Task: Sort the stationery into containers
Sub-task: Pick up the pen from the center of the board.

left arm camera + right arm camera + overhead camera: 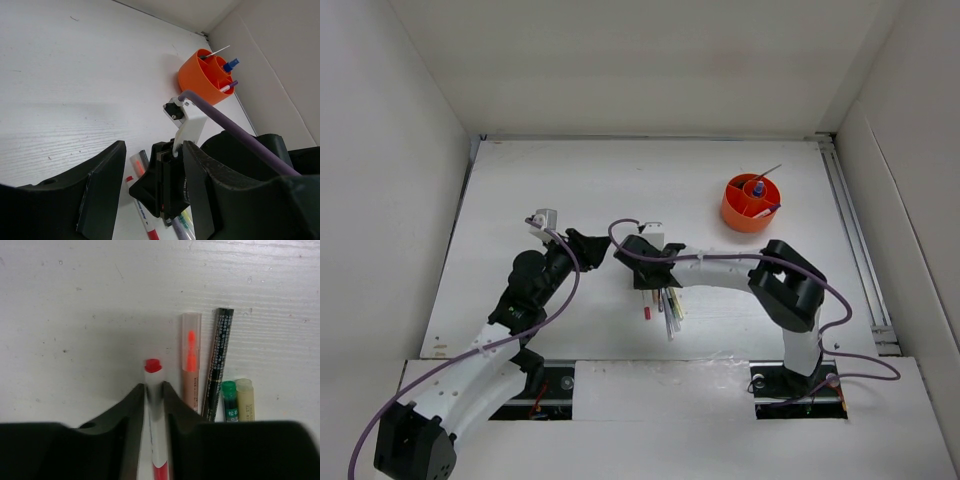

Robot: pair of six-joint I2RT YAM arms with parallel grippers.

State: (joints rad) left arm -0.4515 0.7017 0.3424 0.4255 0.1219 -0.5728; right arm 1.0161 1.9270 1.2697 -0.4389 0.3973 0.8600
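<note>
My right gripper [650, 278] [153, 388] is shut on a white pen with a red tip [153, 371], low at the table beside the other pens. An orange highlighter [190, 360], a dark pen [219, 355], a green marker [229, 401] and a yellow marker [244, 398] lie to its right. The pile shows in the top view [670, 305]. The orange holder [752, 205] [202, 75] stands at the back right, with a blue-capped bottle [231, 65] and two thin pens in it. My left gripper [592, 248] [152, 148] is open and empty, just left of the right gripper.
White walls close in the table [620, 190] on the left, back and right. A metal rail [855, 240] runs along the right edge. The right arm's purple cable [225, 125] arcs across the left wrist view, close to the left gripper.
</note>
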